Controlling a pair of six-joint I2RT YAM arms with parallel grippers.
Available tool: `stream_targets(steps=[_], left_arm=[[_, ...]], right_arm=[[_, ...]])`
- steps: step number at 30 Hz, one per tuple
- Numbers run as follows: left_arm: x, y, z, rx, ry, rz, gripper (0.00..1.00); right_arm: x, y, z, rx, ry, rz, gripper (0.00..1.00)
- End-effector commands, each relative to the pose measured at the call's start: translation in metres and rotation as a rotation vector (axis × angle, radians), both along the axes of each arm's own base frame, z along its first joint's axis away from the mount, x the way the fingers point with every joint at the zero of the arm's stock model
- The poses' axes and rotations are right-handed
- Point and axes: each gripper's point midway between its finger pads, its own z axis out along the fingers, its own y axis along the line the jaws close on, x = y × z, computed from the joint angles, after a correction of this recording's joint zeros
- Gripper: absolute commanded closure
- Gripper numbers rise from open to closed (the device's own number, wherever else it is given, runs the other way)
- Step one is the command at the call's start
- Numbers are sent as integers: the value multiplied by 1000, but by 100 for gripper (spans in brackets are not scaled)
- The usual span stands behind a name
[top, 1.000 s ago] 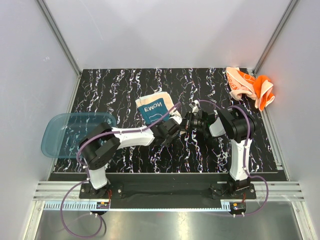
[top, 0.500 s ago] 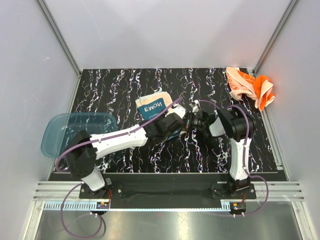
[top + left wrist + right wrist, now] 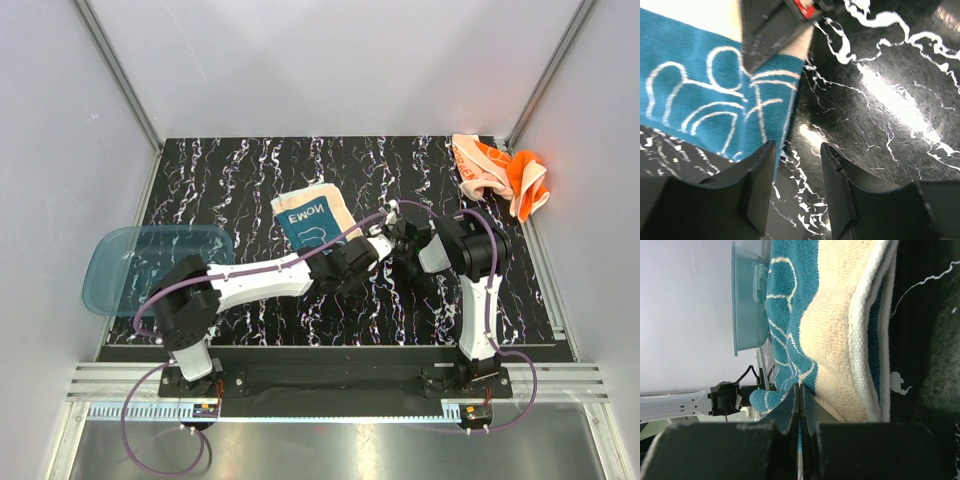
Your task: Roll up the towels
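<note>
At tabletop point(image 3: 220, 180) centre: teal towel point(image 3: 305, 218), lying flat and partly folded. The teal face is up with white lettering and a white line drawing. The cream reverse shows along the far edge and down the right side.
Teal towel, right side: seen close in the right wrist view as stacked layers, cream over teal, with a white hem against the dark surface.
Teal towel, state: not rolled.
Orange towel point(image 3: 500, 172): crumpled in a heap at the far right corner of the tabletop, with peach reverse and white print showing. It is well apart from both arms and not rolled.
Right pincer point(image 3: 800, 390): fingers pressed together on the near right corner of the teal towel, the cloth nipped at the tips.
Left pincer point(image 3: 797, 150): fingers apart with nothing between them, low over bare tabletop just beside that same corner. One finger is above the towel's edge.
Pincers, relation: close together at the towel's near right corner. In the left wrist view the right one's black tip rests on the cloth.
Left arm: stretched from its base at the near left across to the centre.
Tray point(image 3: 120, 270): translucent blue, at the left side of the tabletop and overhanging its edge, well apart from the teal towel.
Tabletop, surface: black with white marbled veins.
</note>
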Motion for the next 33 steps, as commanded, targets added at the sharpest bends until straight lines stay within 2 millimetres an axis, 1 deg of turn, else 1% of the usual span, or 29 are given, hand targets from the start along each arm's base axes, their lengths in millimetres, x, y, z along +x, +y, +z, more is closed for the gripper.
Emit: stream_targets(steps=[1, 2, 5, 9, 15, 18, 24, 30, 33], left_arm=[[9, -15, -1, -29, 18, -11, 55], [11, -14, -9, -13, 30, -1, 55], [16, -9, -18, -2, 45, 25, 55], [20, 3, -28, 24, 54, 56, 55], [28, 18, -30, 45, 32, 89, 55], [32, 26, -37, 64, 41, 111, 55], [28, 33, -52, 98, 73, 115, 55], [23, 43, -64, 147, 100, 111, 55], [21, 46, -75, 183, 129, 107, 55]], right_arm=[[5, -9, -34, -70, 44, -58, 100], [5, -10, -34, -69, 43, -60, 100], [5, -10, -35, -68, 49, -59, 100], [5, -10, -35, -65, 48, -59, 100], [5, -10, -36, -61, 56, -58, 100], [6, -10, -35, -59, 52, -58, 100], [4, -10, -37, -59, 58, -54, 100], [5, -10, -37, -57, 62, -55, 100], [4, -10, -36, -55, 62, -53, 100]])
